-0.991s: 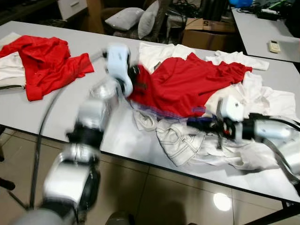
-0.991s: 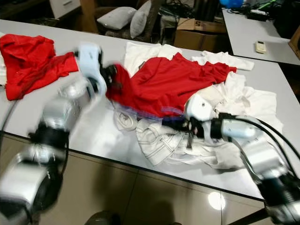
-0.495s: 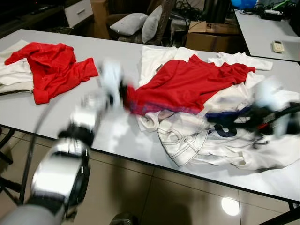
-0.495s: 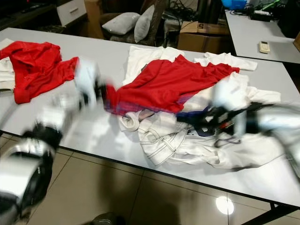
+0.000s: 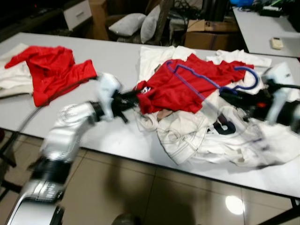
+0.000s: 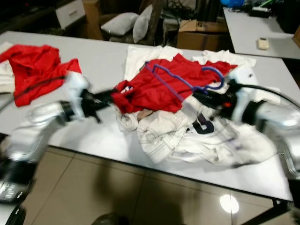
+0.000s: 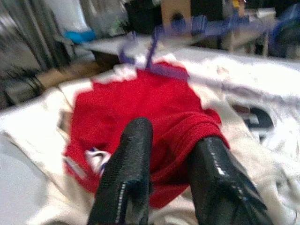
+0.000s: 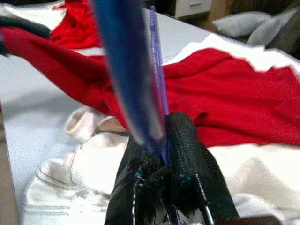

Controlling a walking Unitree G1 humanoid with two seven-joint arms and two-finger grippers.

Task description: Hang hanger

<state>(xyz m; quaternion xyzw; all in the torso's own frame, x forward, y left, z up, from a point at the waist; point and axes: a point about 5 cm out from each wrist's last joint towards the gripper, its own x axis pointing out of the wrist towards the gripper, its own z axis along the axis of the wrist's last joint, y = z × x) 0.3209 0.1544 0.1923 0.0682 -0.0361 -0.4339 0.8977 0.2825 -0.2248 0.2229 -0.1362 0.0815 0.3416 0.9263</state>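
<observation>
While the heap of clothes is being worked on the grey surface (image 5: 108, 54), two garments lie apart at its far left edge: a crumpled red top (image 5: 51, 70) over a white one (image 5: 11, 79). Nearer the middle, the left gripper (image 5: 132, 98) is stretched out low over the front part of the surface, its jaws pinched on the near hem of the red shirt (image 5: 187, 86), which is drawn into a bunched point there; in the left wrist view the fold of red cloth is seen caught between the two black fingers (image 7: 129, 173). The cloth seems to be held this way so that the shirt is kept taut or restrained while the hanger is handled. Beneath and around the shirt, white garments (image 5: 220, 140) are piled toward the front and right edges. The purple-blue hanger (image 5: 211, 82) is raised above the red shirt, its hook curving near the right gripper (image 5: 236, 97), whose jaws are closed on the hanger's bar near the hook, as the right wrist view confirms. No container is in play. The hanger is judged not yet hung.
</observation>
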